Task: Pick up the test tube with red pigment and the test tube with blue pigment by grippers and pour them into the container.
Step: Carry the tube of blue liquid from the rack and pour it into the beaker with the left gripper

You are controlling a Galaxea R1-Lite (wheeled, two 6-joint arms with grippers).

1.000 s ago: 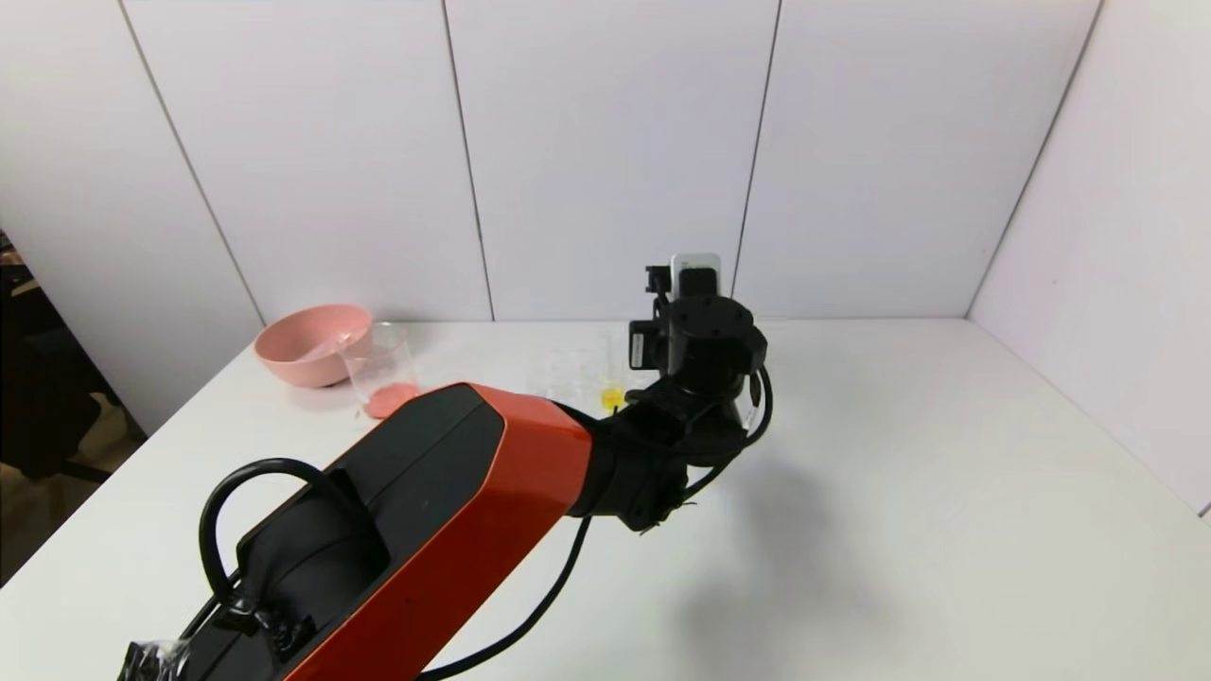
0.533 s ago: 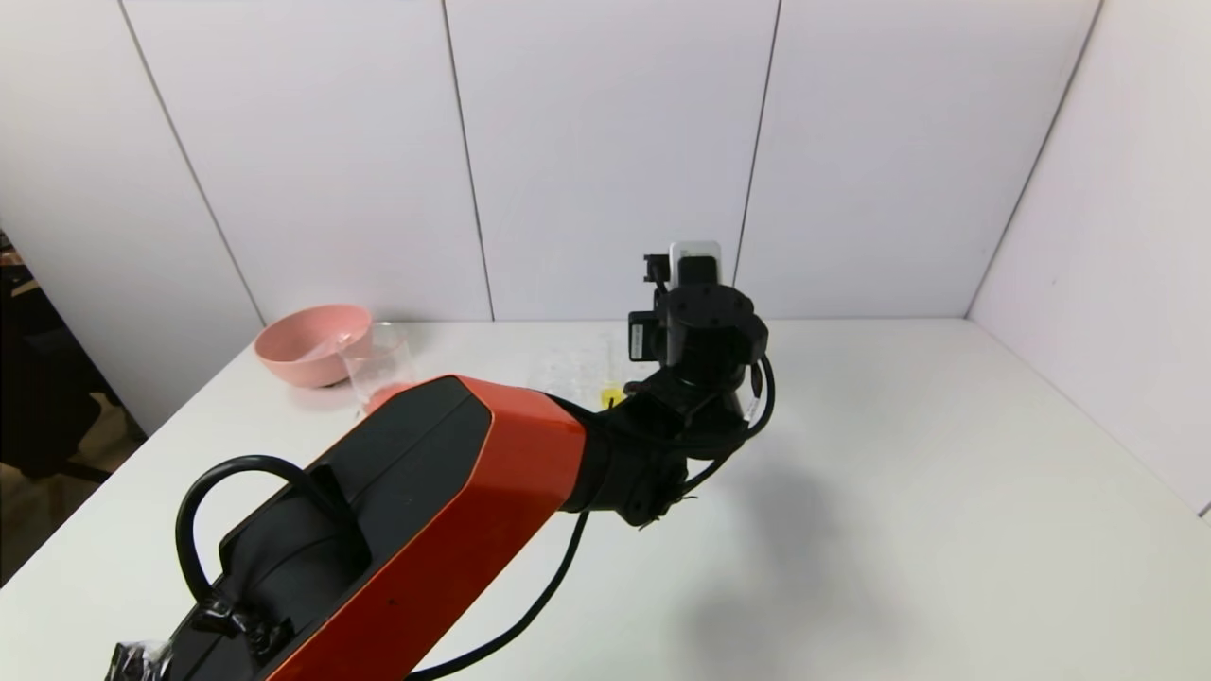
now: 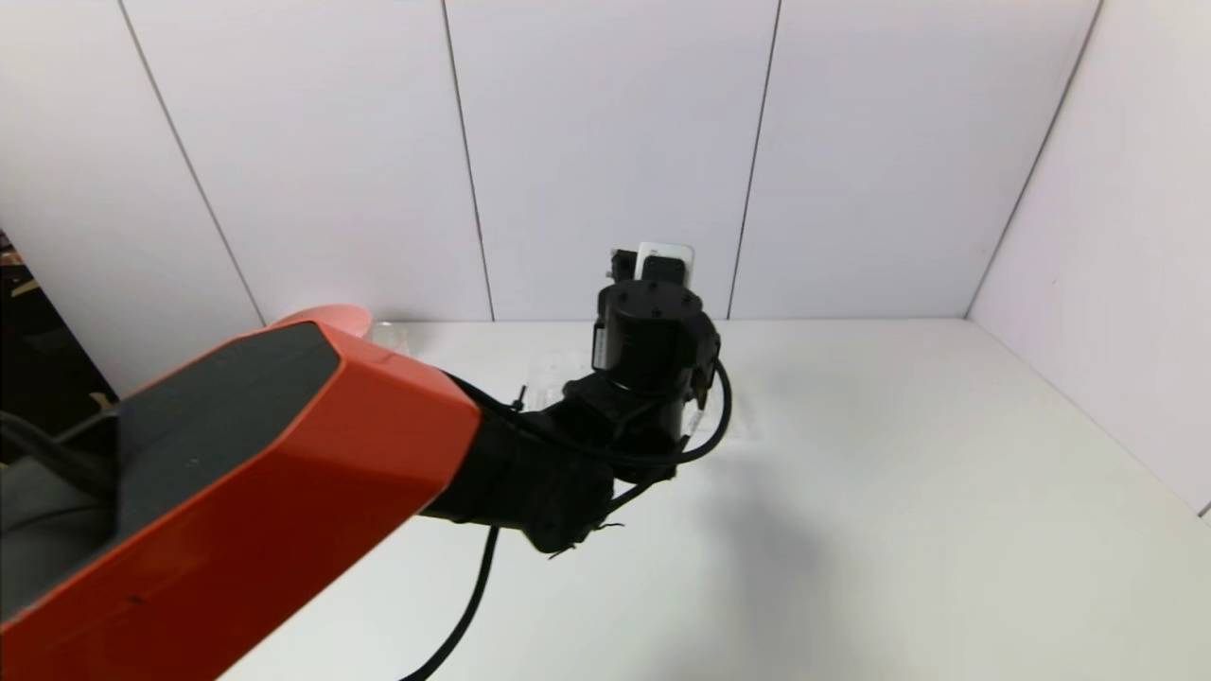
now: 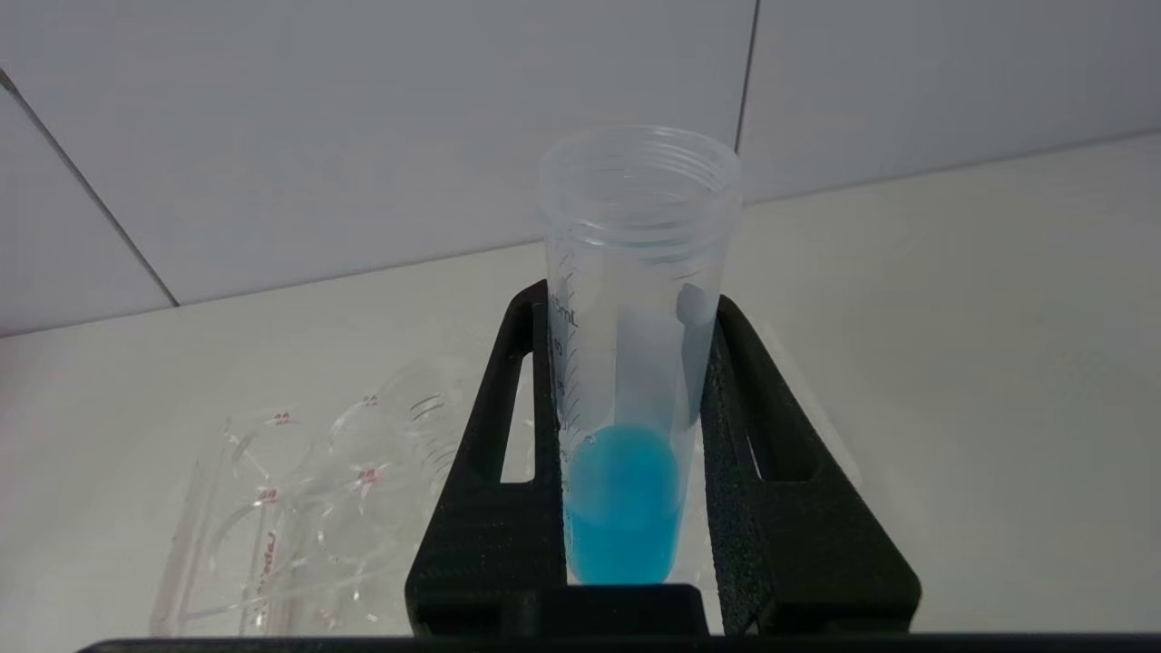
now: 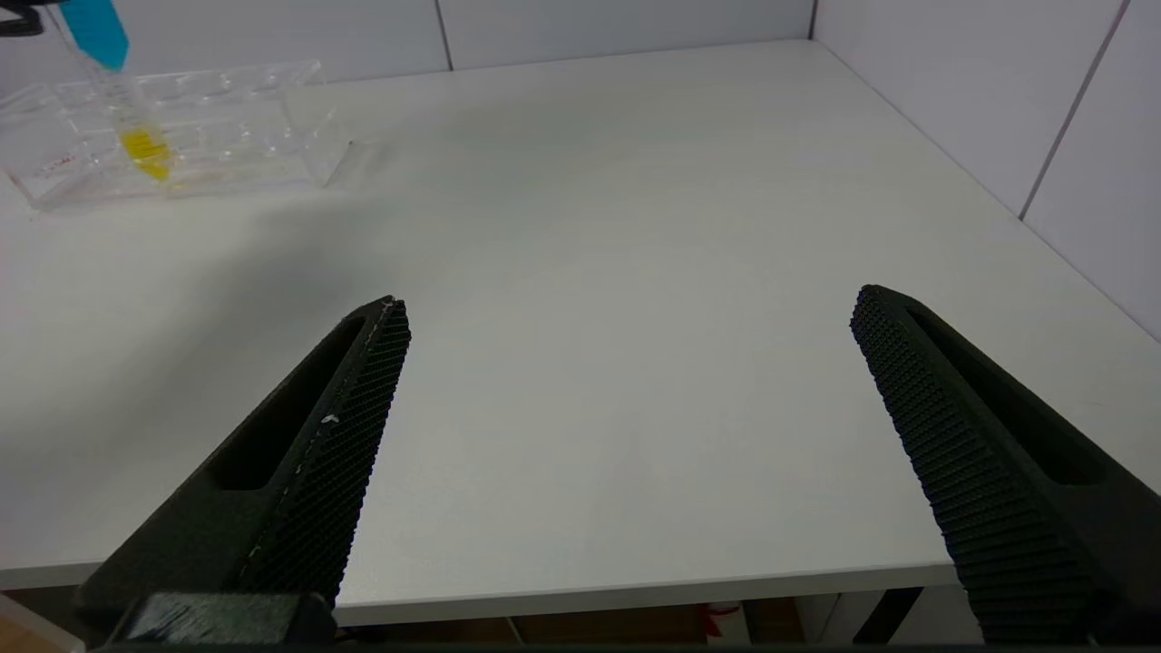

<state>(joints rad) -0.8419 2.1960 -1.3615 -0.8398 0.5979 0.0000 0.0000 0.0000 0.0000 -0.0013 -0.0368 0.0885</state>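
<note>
My left gripper [image 4: 630,304] is shut on the test tube with blue pigment [image 4: 624,508], which stands upright between its fingers, mouth up. The tube's blue tip also shows in the right wrist view [image 5: 91,27], held above the clear tube rack [image 5: 218,127]. In the head view the left arm [image 3: 653,331] shows, its wrist over the rack at the table's back middle. The container [image 3: 390,333] is almost wholly hidden behind the left arm. The red tube is out of view. My right gripper [image 5: 630,304] is open and empty above the table's front edge.
A tube with yellow liquid [image 5: 145,150] stands in the rack, which also shows in the left wrist view [image 4: 299,508]. The pink bowl's rim [image 3: 322,312] peeks over the left arm at the back left. Walls close the table at the back and right.
My left wrist has moved to the left, and the orange upper arm has risen closer to the head camera, now covering the bowl and the container.
</note>
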